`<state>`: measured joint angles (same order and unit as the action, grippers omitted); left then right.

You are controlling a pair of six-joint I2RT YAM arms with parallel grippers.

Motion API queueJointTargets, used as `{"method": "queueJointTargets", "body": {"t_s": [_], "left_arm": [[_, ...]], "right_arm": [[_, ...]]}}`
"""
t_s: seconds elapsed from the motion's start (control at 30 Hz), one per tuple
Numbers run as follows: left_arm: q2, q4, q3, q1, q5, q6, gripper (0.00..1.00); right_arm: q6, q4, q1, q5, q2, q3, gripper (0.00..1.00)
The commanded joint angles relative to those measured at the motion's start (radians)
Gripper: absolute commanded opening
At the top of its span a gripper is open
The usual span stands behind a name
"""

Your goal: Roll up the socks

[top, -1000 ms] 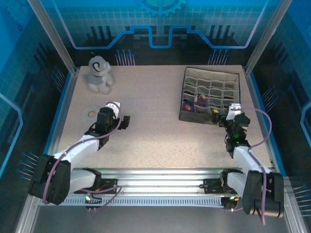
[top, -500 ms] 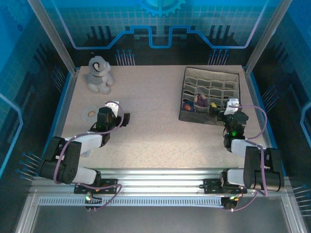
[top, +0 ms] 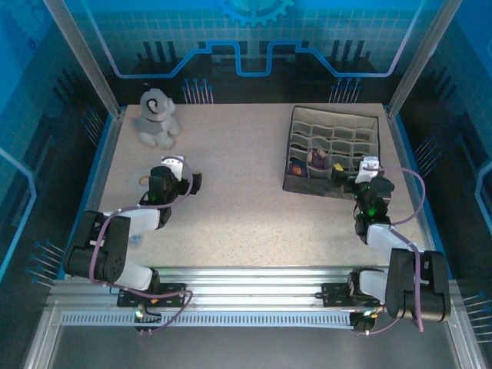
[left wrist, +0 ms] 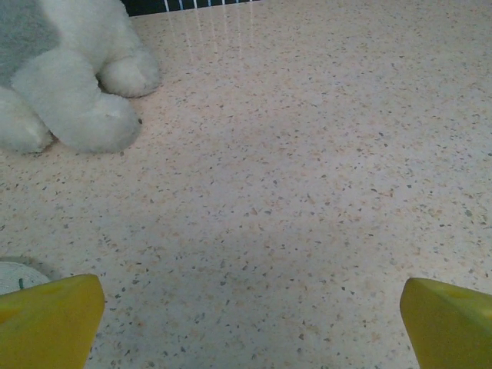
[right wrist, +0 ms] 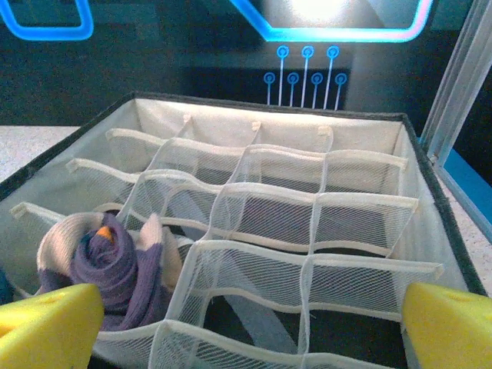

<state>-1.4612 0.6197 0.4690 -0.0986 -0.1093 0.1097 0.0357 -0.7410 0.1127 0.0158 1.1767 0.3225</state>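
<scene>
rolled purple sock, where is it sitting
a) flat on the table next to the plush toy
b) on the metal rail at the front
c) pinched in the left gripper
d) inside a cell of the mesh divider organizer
D: the right wrist view shows the rolled purple sock tucked down between the mesh dividers of the organizer, in its near left part.

- No words, numbers or brand marks are showing legibly.
- A blue gear emblem is glowing on the back wall, partly cropped.
- Circle-tipped circuit lines are glowing behind the organizer box.
</scene>
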Motion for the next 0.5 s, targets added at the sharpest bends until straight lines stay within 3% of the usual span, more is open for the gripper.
{"method": "queueJointTargets", "body": {"t_s": [0.0, 0.47], "left_arm": [[-0.023, 0.003, 0.040, 0.028, 0.058, -0.019, 0.99], [-0.058, -0.076, 0.102, 0.080, 0.154, -0.049, 0.99]], "right_arm": [[-0.039, 0.037, -0.037, 0.021, -0.019, 0.001, 1.00], [-0.024, -0.007, -0.097, 0.009, 0.058, -0.006, 1.00]]}}
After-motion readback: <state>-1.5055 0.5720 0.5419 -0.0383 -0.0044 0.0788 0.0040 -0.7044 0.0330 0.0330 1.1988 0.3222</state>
